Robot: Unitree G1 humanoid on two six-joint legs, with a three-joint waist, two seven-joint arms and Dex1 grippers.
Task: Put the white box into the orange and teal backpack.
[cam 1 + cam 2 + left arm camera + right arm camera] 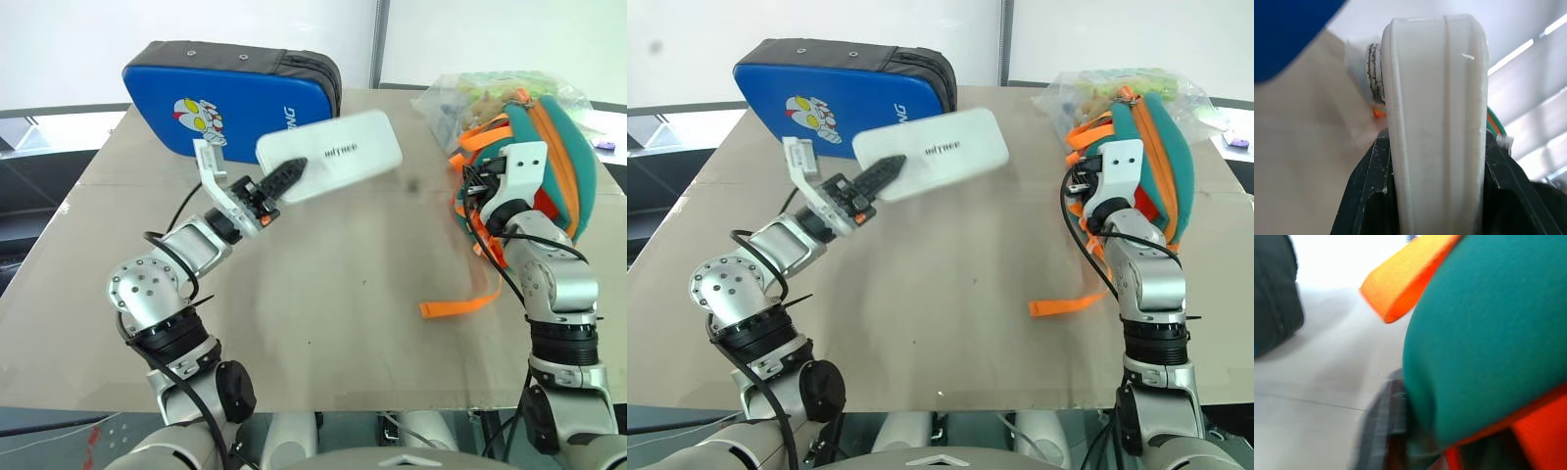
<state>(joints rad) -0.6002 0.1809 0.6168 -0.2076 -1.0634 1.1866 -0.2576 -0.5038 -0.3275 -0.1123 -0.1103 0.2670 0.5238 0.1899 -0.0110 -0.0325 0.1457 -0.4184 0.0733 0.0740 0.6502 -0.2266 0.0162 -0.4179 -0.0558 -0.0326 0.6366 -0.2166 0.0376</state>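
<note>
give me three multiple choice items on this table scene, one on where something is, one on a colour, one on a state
1. Where is the white box?
A. lying flat on the table
B. held above the table by the left claw
C. inside the backpack

2. What colour are the straps of the orange and teal backpack?
A. orange
B. black
C. white

3. What is the state of the left claw?
A. wide open and empty
B. shut on the white box
C. shut on a strap

Answers:
1. B, the box hangs clear of the table with the left claw's fingers on one end, in front of the blue padded case.
2. A, a loose strap on the table and the loops at the bag's opening are orange.
3. B, the left wrist view shows black fingers pressed on both sides of the box.
</note>
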